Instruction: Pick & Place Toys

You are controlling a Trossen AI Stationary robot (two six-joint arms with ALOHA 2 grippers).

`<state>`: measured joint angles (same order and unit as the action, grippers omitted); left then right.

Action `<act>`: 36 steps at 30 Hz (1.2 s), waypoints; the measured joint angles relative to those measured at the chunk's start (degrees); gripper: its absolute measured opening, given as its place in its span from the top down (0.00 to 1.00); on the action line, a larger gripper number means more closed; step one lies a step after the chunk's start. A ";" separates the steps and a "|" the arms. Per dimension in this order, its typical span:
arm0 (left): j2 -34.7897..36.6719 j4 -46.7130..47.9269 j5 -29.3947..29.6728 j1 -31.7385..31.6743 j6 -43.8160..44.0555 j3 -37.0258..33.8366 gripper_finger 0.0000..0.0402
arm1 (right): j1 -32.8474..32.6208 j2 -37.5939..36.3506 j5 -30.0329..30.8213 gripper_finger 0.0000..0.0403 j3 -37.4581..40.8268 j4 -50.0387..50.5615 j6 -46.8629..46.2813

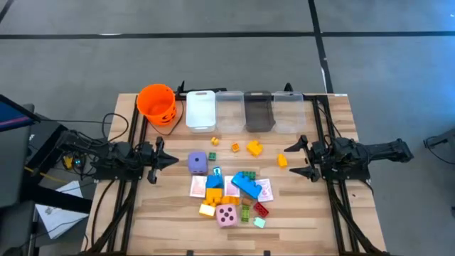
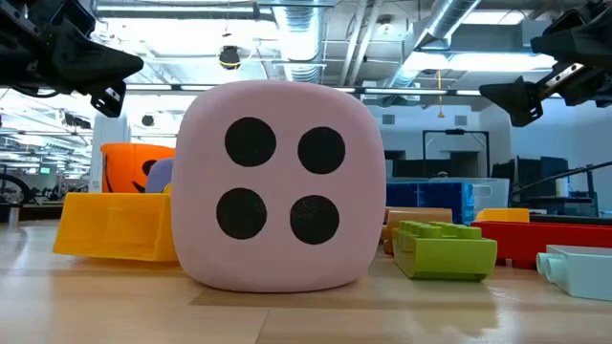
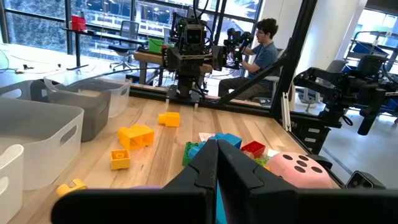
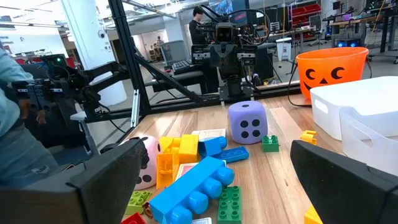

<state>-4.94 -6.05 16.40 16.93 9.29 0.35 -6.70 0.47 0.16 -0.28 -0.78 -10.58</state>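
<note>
Low view: pink die (image 2: pixel 278 184) blocks orange bucket (image 2: pixel 132 166) behind it.

Past the left gripper (image 3: pixel 217 163), its dark fingers pressed together, the wooden tabletop (image 3: pixel 168 146) carries yellow bricks (image 3: pixel 135 135), a blue brick (image 3: pixel 227 140), a red brick (image 3: pixel 253 149) and a pink dotted die (image 3: pixel 297 171), with grey and white bins (image 3: pixel 37 134) alongside and a seated person (image 3: pixel 260 53) beyond.

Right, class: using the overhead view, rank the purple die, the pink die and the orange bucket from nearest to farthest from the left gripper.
1. Purple die: just beside the left gripper, toward the table's middle.
2. Orange bucket: at the back edge, left of the bins.
3. Pink die: near the front, in the toy pile.
</note>
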 joint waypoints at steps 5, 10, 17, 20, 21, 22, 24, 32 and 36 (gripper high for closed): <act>0.01 -0.01 0.00 -0.02 -0.01 -0.01 1.00 | 0.02 0.00 0.00 0.01 0.01 0.00 -0.01; 0.01 0.01 0.00 -0.02 -0.01 -0.01 1.00 | 0.02 0.00 0.00 0.01 0.00 0.00 -0.01; 0.00 -0.01 0.00 -0.01 -0.01 0.00 1.00 | 0.01 0.00 -0.01 0.01 0.01 0.00 0.01; 0.01 -0.01 0.00 -0.01 0.01 0.01 1.00 | 0.02 0.00 -0.01 0.01 -0.01 -0.01 0.00; 0.00 0.00 0.00 -0.02 -0.01 0.00 1.00 | 0.02 0.00 -0.02 0.01 0.01 -0.02 -0.01; 0.00 0.00 0.00 -0.02 -0.01 -0.01 1.00 | 0.01 0.00 0.00 0.01 0.01 0.00 -0.01; 0.00 -0.01 0.00 -0.02 -0.01 -0.01 1.00 | 0.00 0.00 -0.02 0.01 0.01 0.00 -0.01; -0.17 -4.36 5.66 -0.03 4.27 0.00 1.00 | 0.02 0.00 -0.02 0.01 0.01 -0.02 -0.01; -0.17 -4.82 5.66 -0.02 4.29 -0.01 1.00 | 0.02 0.00 -0.01 0.01 0.00 -0.02 -0.01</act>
<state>-5.10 -10.87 22.06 16.91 13.58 0.34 -6.68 0.47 0.15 -0.29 -0.80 -10.59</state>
